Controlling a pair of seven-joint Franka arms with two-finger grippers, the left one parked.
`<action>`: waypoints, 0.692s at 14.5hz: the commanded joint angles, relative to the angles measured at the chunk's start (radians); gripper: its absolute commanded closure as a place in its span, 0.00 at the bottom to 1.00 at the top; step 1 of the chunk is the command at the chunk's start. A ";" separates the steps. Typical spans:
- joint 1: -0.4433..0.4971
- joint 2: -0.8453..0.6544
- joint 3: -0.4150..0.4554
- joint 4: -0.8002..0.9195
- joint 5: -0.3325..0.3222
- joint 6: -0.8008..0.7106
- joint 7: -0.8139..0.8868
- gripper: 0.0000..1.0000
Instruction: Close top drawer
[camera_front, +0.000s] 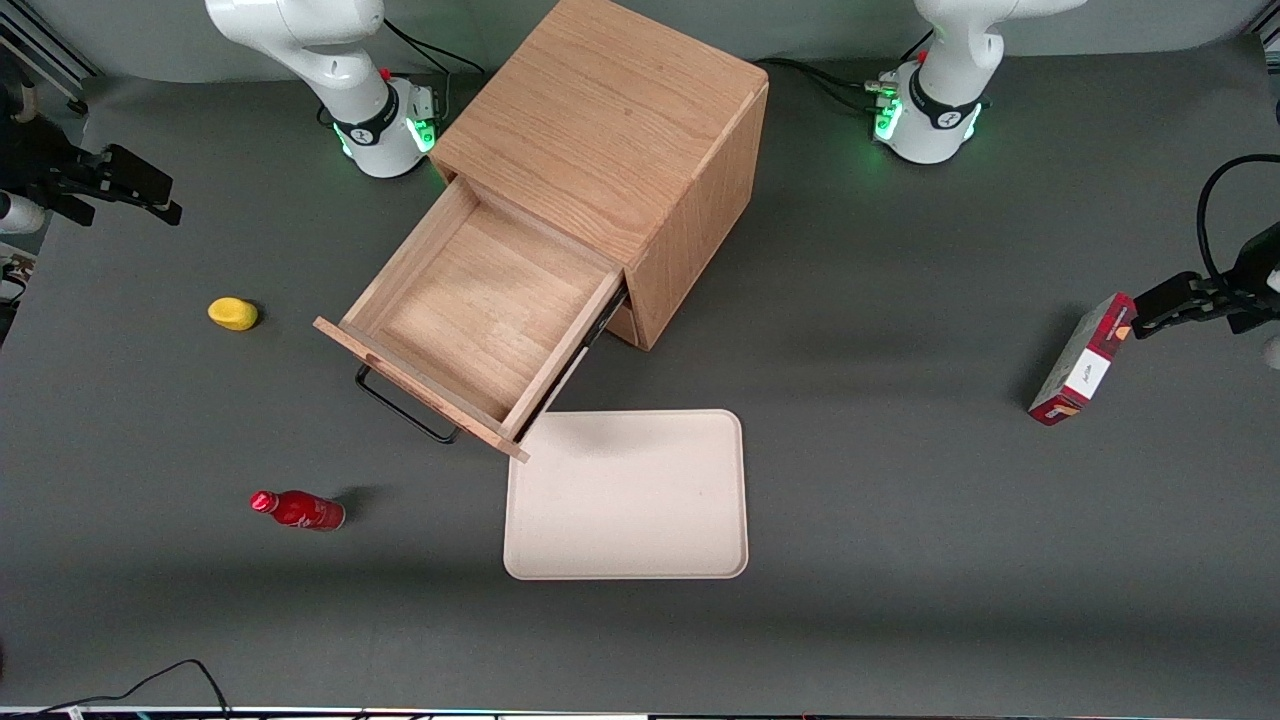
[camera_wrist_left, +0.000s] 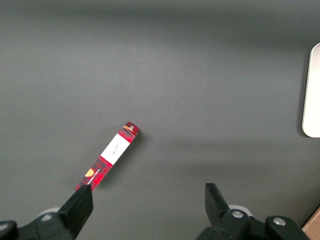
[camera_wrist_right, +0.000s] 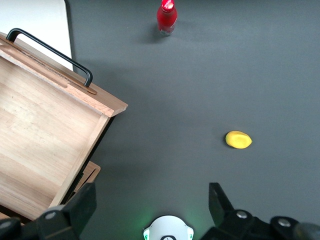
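Meanwhile the top drawer (camera_front: 470, 320) gapes above the tray (camera_front: 627, 494); the claw (camera_wrist_right: 150, 207) hangs spread near a lemon (camera_front: 232, 313)

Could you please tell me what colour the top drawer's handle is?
Black handle on the top drawer, clearest in the right wrist view.

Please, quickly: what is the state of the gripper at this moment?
Gripper: open, holding nothing, up above the table beside the pulled-out top drawer.

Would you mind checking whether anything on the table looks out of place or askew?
The top drawer stands pulled fully out of the cabinet, empty. A red bottle stands upright. The open pincer hangs above the table, holding nothing.
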 joint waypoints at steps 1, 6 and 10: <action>-0.005 0.010 -0.002 0.022 0.018 -0.016 -0.024 0.00; -0.007 0.016 -0.004 0.024 0.020 -0.014 -0.040 0.00; -0.002 0.018 -0.002 0.025 0.020 -0.008 -0.036 0.00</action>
